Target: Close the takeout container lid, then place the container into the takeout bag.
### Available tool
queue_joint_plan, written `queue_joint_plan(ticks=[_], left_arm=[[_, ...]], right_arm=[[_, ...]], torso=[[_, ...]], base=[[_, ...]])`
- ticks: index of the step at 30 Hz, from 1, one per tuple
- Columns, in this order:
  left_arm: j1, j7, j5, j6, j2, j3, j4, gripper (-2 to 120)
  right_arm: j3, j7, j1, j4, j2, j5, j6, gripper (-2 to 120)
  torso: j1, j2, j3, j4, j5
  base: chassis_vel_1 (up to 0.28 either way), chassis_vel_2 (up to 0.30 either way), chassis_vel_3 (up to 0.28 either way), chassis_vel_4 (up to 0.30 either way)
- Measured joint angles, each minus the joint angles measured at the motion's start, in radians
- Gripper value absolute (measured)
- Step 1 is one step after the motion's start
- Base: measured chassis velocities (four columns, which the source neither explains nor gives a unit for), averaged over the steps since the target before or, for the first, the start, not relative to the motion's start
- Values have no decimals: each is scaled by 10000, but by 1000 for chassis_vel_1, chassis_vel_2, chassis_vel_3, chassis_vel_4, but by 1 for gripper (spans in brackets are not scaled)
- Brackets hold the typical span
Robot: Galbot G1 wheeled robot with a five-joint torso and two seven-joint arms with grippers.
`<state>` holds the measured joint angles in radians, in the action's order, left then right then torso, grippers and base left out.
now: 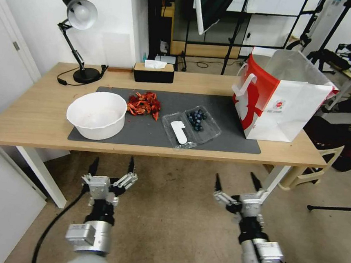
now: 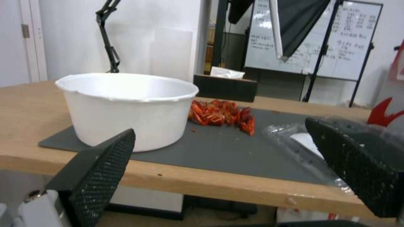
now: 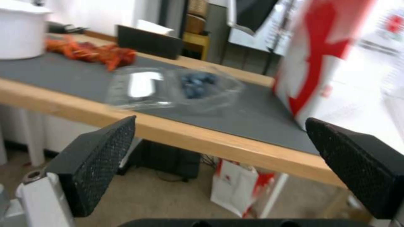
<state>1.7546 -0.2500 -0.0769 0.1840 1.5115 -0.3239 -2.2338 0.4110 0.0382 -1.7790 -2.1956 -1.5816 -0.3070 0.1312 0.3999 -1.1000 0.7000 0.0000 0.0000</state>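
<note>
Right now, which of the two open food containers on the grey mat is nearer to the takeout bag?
The takeout container, clear, blueberries inside, lid flat open; the white bowl stands farther from the takeout bag.

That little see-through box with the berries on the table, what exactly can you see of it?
The takeout container is a small clamshell of thin clear plastic, lying fully open and flat on the dark grey mat, near the table's front edge. One half holds a small heap of dark blueberries; the other half, the lid, bears a white oblong label. It sits between the red crayfish pile and the takeout bag, touching neither. No tool touches it.
</note>
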Motion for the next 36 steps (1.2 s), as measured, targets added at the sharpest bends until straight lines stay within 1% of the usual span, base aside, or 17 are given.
queue_joint_plan(ticks=[3, 5, 13, 22, 25, 26, 28, 29, 30, 32, 33, 35, 36], left_arm=[[-5, 19, -32, 51, -35, -2, 37, 100], [-3, 48, -37, 52, -53, -11, 46, 100], [27, 280, -72, 158, -105, -73, 152, 100], [82, 487, -208, 251, -152, -313, 180, 100], [141, 604, -268, 236, -237, -441, 158, 100], [141, 604, -268, 236, -237, -441, 158, 100], [185, 672, -274, 222, -282, -486, 147, 100], [223, 714, -278, 207, -297, -520, 147, 100], [223, 714, -278, 207, -297, -520, 147, 100], [246, 777, -289, 197, -318, -578, 174, 100], [246, 777, -289, 197, -318, -578, 174, 100], [234, 941, -343, 200, -353, -682, 298, 100], [234, 941, -343, 200, -353, -682, 298, 100]], right_arm=[[-440, 127, 64, 317, -254, -929, 406, 100], [-466, 134, 72, 348, -262, -1018, 444, 100], [-141, 232, 250, 211, -264, -665, 558, 100], [34, 321, 664, 217, -265, -213, 328, 100], [93, 482, 990, 184, -292, 738, -29, 100], [93, 482, 990, 184, -292, 738, -29, 100], [132, 589, 1193, 157, -287, 1302, -246, 100], [131, 667, 1363, 138, -247, 1782, -441, 100], [131, 667, 1363, 138, -247, 1782, -441, 100], [101, 813, 1688, 126, -77, 2924, -956, 100], [101, 813, 1688, 126, -77, 2924, -956, 100], [30, 877, 2272, 173, 312, 5042, -2011, 100], [30, 877, 2272, 173, 312, 5042, -2011, 100]], torso=[[0, 0, 0, 1, 1], [0, 0, 0, 1, -3], [0, 0, 0, -1, -1], [0, 0, 0, 0, -1], [0, 0, 0, 0, 0], [0, 0, 0, 0, 0], [0, 0, 0, -1, -1], [1, 0, 0, -1, 0], [1, 0, 0, -1, 0], [1, 0, 0, 0, 0], [1, 0, 0, 0, 0], [0, 0, 1, -1, 0], [0, 0, 1, -1, 0]], base=[[0, 0, 0, 0], [0, 0, 0, 0], [0, 0, 0, 0], [0, 0, 0, 0], [0, 0, 0, 0], [0, 0, 0, 0], [0, 0, 0, 0], [0, 0, 0, 0], [0, 0, 0, 0], [0, 0, 0, 0], [0, 0, 0, 0], [0, 0, 0, 0], [0, 0, 0, 0]])
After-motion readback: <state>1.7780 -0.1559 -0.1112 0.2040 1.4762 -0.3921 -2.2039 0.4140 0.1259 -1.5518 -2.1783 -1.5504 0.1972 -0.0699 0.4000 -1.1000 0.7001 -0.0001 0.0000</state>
